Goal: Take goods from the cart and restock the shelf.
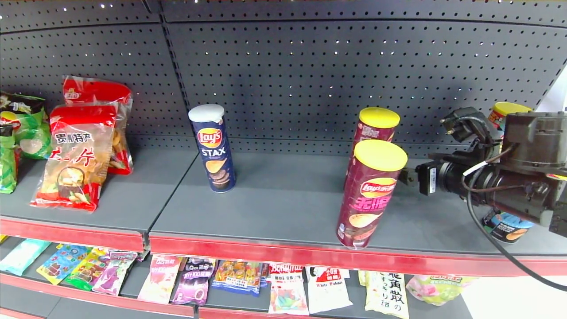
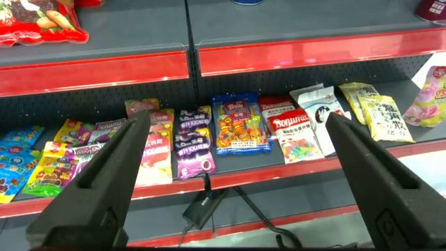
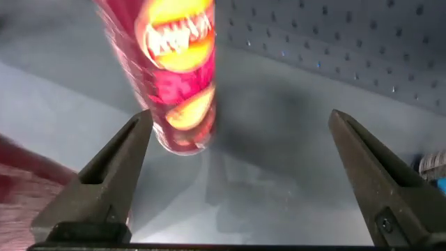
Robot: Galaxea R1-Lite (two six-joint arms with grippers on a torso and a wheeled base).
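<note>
R gripper: your right gripper (image 3: 240, 118) is spread wide w/ nothing in it; both fingers (image 3: 115, 178) show, bare shelf board btwn them.
Front can: maroon chips can (image 1: 371, 195), yellow lid, upright at the front edge of the top shelf (image 1: 274, 199), just beside your R gripper. In the wrist view it is only partly seen at the edge, outside one finger, not gripped.
Contact: can't tell whether a finger touches that can.
Rear can: 2nd maroon can (image 1: 375, 126) right behind the first, upright, partly hidden by it.
Blue can: blue chips can (image 1: 213, 148), white lid, upright mid-shelf, well apart from the maroon pair, toward your left.
Far right: another yellow-lid can (image 1: 509, 110) at the back, behind the R arm; blue-labelled container (image 1: 505, 226) under the arm, near the front edge.
Left end: red snack bags (image 1: 75, 159) leaning back, green bags (image 1: 22, 133) beside them.
L gripper: your left gripper (image 2: 238, 117) is wide open too, empty, facing the lower shelf (image 2: 293, 171) w/ its row of candy bags (image 2: 240, 125).
Backing: grey pegboard (image 1: 310, 66) behind the top shelf.
</note>
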